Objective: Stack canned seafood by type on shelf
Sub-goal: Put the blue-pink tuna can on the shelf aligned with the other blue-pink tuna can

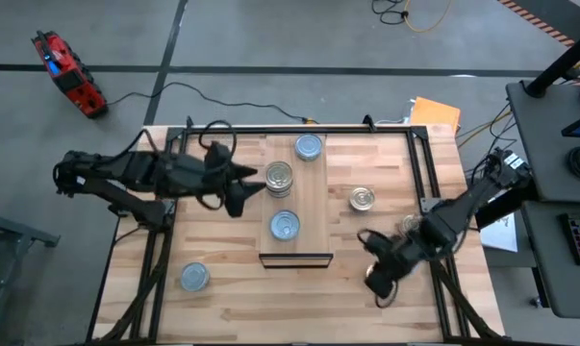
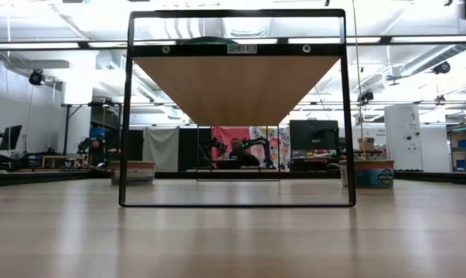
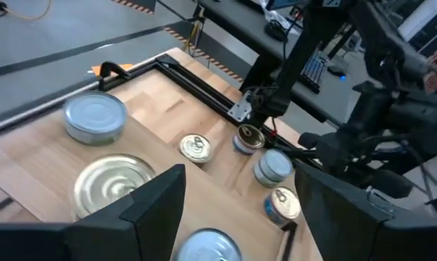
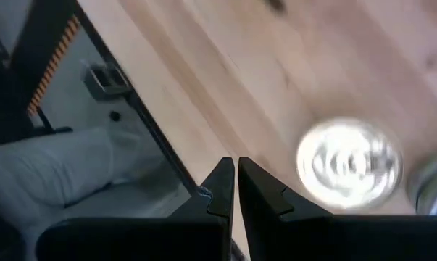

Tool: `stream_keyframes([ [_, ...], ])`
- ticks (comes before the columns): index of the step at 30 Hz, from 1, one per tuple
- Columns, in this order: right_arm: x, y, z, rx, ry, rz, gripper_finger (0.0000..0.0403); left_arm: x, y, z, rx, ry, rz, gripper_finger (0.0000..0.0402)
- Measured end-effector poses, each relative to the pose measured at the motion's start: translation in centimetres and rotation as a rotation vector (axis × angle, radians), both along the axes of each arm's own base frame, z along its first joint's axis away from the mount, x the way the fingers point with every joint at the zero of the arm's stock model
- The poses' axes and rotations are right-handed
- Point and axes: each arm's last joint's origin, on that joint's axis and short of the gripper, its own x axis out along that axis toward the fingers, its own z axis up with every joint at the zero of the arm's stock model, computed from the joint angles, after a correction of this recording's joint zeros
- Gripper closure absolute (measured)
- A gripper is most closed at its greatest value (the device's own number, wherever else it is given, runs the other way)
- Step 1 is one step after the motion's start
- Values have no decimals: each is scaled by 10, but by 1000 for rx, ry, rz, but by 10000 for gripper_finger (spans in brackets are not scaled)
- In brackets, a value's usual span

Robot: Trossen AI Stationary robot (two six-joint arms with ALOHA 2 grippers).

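The shelf (image 1: 314,207) is a pale plank in the table's middle. A blue-grey-topped tin (image 1: 309,147), a ringed gold tin (image 1: 279,178) and another blue-grey tin (image 1: 285,226) stand on it. On the table stand a ringed tin (image 1: 363,199), a blue-grey tin (image 1: 194,277) and a few tins (image 1: 408,226) by the right arm. My left gripper (image 1: 254,185) hovers open just left of the gold tin (image 3: 113,185), touching nothing (image 3: 240,174). My right gripper (image 1: 376,284) is shut and empty (image 4: 237,168) near the table's right near part, beside a blurred ringed tin (image 4: 348,163).
A black frame (image 1: 426,173) runs around the tabletop's edges. In the low view the shelf's black stand (image 2: 126,108) rises in the middle, with a tin on either side (image 2: 132,171) (image 2: 368,174). Bare wood lies at the table's near middle (image 1: 290,308).
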Motion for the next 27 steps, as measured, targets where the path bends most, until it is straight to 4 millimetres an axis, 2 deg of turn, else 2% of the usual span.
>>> stream_keyframes([
  [4,-19,15,-21,-4,89,-37,390,3,-19,-5,-33,-4,-6,157],
  [12,-46,22,-67,-42,213,-159,390,21,-55,-24,-133,33,-44,157],
  [27,-50,19,-87,-158,75,-209,390,47,-122,-58,-142,91,-135,157],
])
